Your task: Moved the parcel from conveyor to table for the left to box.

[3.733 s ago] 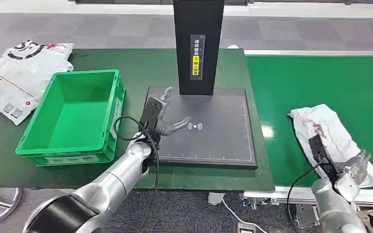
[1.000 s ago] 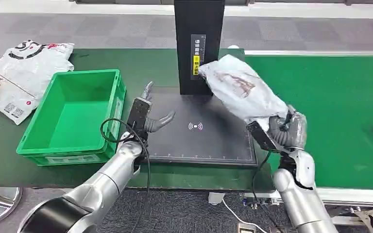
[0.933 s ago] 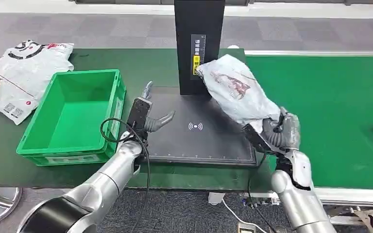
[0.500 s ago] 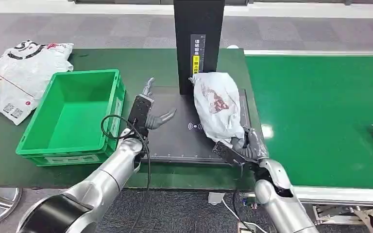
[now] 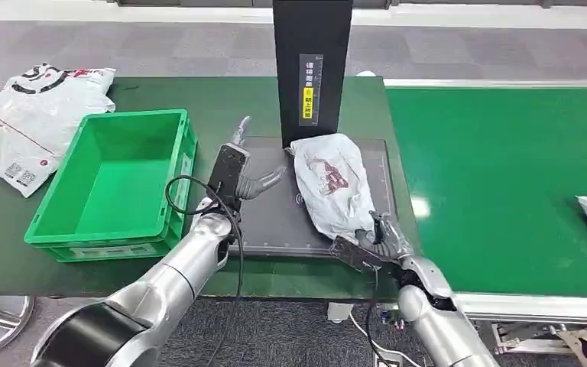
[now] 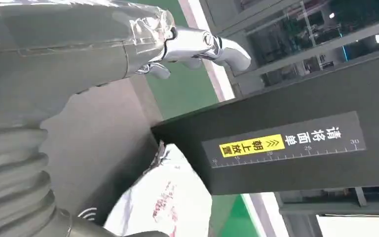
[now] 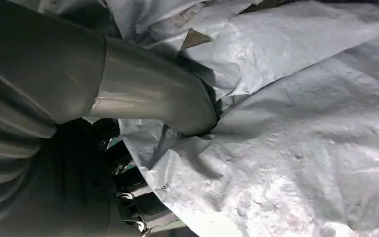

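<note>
One parcel lies on the black scan pad, just in front of the black post. We find the right hand grasping its near end; the left hand hangs beside it, released. We advise letting go cleanly without dragging. Our right wrist view alone shows the thumb pressed into crumpled film.
</note>
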Motion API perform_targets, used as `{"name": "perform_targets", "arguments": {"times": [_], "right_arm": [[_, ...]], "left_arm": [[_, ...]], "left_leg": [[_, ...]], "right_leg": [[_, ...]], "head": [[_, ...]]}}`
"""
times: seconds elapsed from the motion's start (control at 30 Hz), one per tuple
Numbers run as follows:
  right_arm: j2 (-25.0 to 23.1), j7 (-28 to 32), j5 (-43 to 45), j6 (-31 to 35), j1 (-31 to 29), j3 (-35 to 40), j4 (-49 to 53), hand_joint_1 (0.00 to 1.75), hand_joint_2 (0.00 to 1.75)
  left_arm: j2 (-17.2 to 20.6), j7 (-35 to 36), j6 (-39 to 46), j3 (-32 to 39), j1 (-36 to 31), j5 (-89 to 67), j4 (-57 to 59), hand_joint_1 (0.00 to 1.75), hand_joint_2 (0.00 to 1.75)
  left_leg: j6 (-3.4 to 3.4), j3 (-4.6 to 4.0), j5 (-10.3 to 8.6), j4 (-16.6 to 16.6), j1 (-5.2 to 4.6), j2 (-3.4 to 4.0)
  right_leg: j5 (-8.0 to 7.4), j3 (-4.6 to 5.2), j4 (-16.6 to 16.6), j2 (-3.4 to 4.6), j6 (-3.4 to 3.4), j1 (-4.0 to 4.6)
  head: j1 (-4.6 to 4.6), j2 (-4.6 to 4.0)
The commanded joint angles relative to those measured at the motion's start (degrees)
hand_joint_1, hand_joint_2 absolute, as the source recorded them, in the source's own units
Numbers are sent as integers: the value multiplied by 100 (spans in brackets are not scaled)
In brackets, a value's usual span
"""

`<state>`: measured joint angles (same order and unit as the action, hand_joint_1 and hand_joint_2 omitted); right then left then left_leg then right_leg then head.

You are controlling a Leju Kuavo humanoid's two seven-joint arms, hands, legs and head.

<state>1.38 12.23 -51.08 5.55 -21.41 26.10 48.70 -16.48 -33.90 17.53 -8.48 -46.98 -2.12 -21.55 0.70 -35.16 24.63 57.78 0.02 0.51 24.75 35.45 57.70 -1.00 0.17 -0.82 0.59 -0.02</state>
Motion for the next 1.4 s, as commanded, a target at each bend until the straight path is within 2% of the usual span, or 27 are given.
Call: {"name": "perform_targets", "arguments": {"times": [0.03,0.2,0.23,0.27,0.8,0.93,1.0,1.1,1.13,1.2,1.23,1.27,1.4], "right_arm": [[-495,521,-268,990,-828,693,-1497,175,175],[-597,656,-632,2026,-800,741,-1326,175,175],[-624,727,-548,2115,-777,652,-1284,112,175],[-627,792,-460,2154,-759,586,-1233,0,175],[-602,824,-436,2124,-760,570,-1208,0,175],[-567,1139,211,2549,-710,84,-1027,0,175],[-489,1406,888,2365,-693,-271,-862,0,175],[-398,1451,1343,2039,-668,-523,-761,0,175],[-393,1458,1666,1633,-646,-651,-761,0,175],[-411,1519,1894,1471,-681,-755,-826,0,175],[-416,1545,1847,1685,-715,-761,-865,0,175],[-533,2051,2468,2017,-708,-1168,-839,0,175],[-461,2396,3440,2285,-867,-1667,-866,0,175]], "left_arm": [[9,-36,17,-166,-247,87,343,0,175],[19,-91,10,-175,-233,85,339,0,175],[29,-101,11,-182,-235,78,344,0,175],[35,-107,7,-180,-239,80,346,0,175],[42,-109,0,-179,-242,82,351,0,175],[41,-33,27,-209,-255,56,381,0,175],[29,-10,3,-239,-268,41,389,0,175],[5,85,-31,-327,-311,-36,374,0,175],[0,63,12,-394,-346,-107,357,0,175],[-8,203,-21,-504,-421,-211,360,0,175],[-20,266,-15,-536,-443,-243,353,0,175],[-53,558,-192,-658,-486,-328,382,0,175],[-221,776,-237,-1098,-417,-688,384,0,175]], "left_leg": [[2,10,6,1,7,15],[3,10,3,-1,3,10],[4,19,7,-3,6,11],[3,11,5,0,4,9],[3,17,5,-3,6,4],[3,13,5,0,8,1],[2,12,4,0,6,-3],[1,-1,-3,1,-2,-9],[1,3,0,3,2,-12],[1,3,-1,3,3,-15],[1,2,-1,3,5,-13],[2,-2,-2,4,0,-10],[2,2,1,6,3,-15]], "right_leg": [[-2,-7,-4,23,-4,6],[1,-6,-3,17,-2,2],[2,-16,-8,21,-3,6],[2,-8,-3,17,-2,4],[2,-17,-9,15,-3,5],[2,-15,-8,11,-2,7],[2,-14,-6,7,-2,5],[1,1,2,-4,1,-3],[2,-7,-1,-3,0,1],[2,-8,-3,-6,0,2],[1,-8,-5,-4,0,3],[1,0,1,-3,1,-1],[3,-6,0,-6,0,1]], "head": [[0,2],[0,2],[0,0],[0,0],[0,2],[0,0],[2,2],[2,2],[2,0],[0,2],[0,2],[0,2],[2,2]]}}
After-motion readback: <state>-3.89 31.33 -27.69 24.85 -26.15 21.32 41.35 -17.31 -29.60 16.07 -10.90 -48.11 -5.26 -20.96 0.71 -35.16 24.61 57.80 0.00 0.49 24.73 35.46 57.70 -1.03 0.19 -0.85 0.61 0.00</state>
